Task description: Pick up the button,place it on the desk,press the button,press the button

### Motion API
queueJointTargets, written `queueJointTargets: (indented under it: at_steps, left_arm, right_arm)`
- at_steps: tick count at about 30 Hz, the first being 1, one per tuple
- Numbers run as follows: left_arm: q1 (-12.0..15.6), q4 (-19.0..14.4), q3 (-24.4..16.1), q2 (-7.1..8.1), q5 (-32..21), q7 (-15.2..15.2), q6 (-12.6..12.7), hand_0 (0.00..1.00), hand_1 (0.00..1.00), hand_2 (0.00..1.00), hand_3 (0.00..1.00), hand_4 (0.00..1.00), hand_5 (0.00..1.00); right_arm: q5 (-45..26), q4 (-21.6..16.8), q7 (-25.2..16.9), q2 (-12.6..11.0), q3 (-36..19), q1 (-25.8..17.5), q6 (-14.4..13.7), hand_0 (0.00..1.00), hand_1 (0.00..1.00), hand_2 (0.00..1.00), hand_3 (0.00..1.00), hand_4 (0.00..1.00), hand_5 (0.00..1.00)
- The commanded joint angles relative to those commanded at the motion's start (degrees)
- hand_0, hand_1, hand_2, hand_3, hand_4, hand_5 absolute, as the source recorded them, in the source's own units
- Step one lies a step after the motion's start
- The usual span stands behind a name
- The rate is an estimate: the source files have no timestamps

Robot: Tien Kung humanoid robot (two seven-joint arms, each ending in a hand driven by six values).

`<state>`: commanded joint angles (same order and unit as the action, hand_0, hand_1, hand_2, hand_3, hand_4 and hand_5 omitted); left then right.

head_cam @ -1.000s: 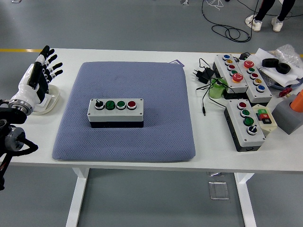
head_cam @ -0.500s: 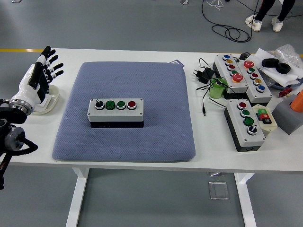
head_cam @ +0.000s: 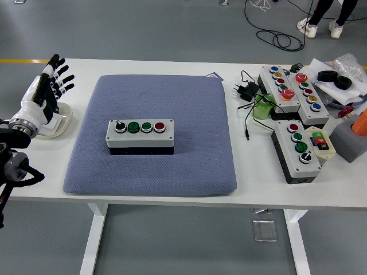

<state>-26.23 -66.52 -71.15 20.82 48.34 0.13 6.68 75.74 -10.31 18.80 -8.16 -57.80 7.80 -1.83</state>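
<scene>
The left hand (head_cam: 45, 94) is hovering with fingers spread wide, holding nothing, well left of the blue pad (head_cam: 152, 134). The button box (head_cam: 139, 136) is sitting at the pad's middle. More button boxes (head_cam: 292, 91) are lying right of the pad.

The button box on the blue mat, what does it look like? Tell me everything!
The button box is a long grey case with a darker black base, probably plastic. Along its top runs one row of four controls: a black knob switch at the left, then two green buttons, then a red button at the right. It lies flat near the middle of the blue-grey padded mat, its long side running left to right. Only the mat touches it; nothing holds it.
</scene>
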Motion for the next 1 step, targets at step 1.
queueJointTargets:
  at_steps: [1]
  left_arm:
    - [-0.01, 0.02, -0.05, -0.01, 0.03, 0.00, 0.02, 0.893, 0.933, 0.992, 0.998, 0.724, 0.998]
  right_arm:
    - [-0.06, 0.00, 0.00, 0.00, 0.05, 0.01, 0.00, 0.659, 0.636, 0.662, 0.578, 0.360, 0.233]
